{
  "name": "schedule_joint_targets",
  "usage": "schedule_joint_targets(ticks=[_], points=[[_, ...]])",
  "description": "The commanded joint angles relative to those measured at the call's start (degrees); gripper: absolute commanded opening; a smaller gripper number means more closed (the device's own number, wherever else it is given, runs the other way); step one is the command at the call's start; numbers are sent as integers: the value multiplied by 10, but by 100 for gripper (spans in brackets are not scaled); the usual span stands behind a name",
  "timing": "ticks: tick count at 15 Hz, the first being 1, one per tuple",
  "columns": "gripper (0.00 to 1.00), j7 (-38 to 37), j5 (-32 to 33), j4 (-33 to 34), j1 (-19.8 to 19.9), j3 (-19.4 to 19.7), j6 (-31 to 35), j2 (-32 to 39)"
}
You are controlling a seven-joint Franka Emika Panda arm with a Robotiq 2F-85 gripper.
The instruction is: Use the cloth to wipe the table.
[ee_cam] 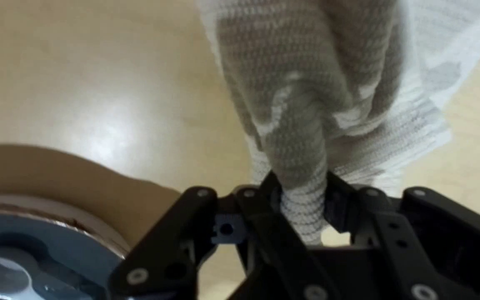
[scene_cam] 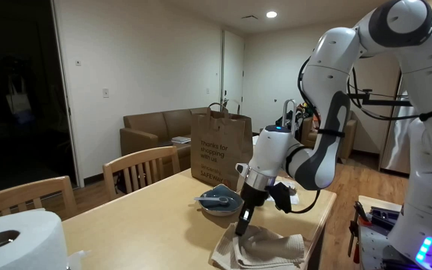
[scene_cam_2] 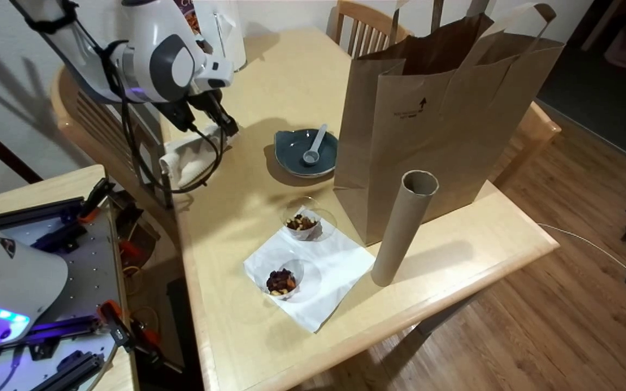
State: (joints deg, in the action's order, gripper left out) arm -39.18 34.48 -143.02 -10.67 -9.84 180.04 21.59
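Tool (ee_cam: 304,196) clamps a fold of the rumpled cloth (scene_cam: 268,247), which lies by the edge of the worktop (scene_cam: 137,225) facing the robot base (scene_cam: 422,210), near a blue bowl (scene_cam_2: 291,152). Wiping well likely calls for light pressure, the cloth trailing flat, and strokes along that edge, clear of the bowl. Only the wrist view shows the fold nipped from both sides; it misses the paper bag (scene_cam: 219,131) seen in both exterior views.

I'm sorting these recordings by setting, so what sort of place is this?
Likely a home's dining and living area, though a shared lounge is possible: wooden chairs stand along a table, with a brown sofa beyond it.
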Motion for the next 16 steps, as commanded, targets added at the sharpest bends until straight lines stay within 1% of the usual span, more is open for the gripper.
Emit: schedule_joint_targets(ticks=[1, 4, 5, 6, 7, 8, 9, 11, 12, 13, 14, 16], points=[[5, -11, 34, 43, -78, 74, -2, -3], [5, -18, 41, 62, -126, 140, 17, 14], [5, -20, 36, 59, -130, 153, 31, 23], [5, -18, 27, 51, -128, 156, 37, 29], [5, -28, 24, 33, -138, 173, 51, 30], [5, -30, 18, 17, -133, 171, 61, 33], [5, -37, 18, -3, -145, 185, 79, 33], [5, -50, 13, -35, -190, 232, 123, 40], [5, -53, 3, -54, -208, 247, 145, 44], [5, -54, -8, -80, -225, 257, 173, 46], [19, -40, 13, -39, -189, 232, 131, 47], [19, -47, 7, -67, -213, 248, 158, 48]])
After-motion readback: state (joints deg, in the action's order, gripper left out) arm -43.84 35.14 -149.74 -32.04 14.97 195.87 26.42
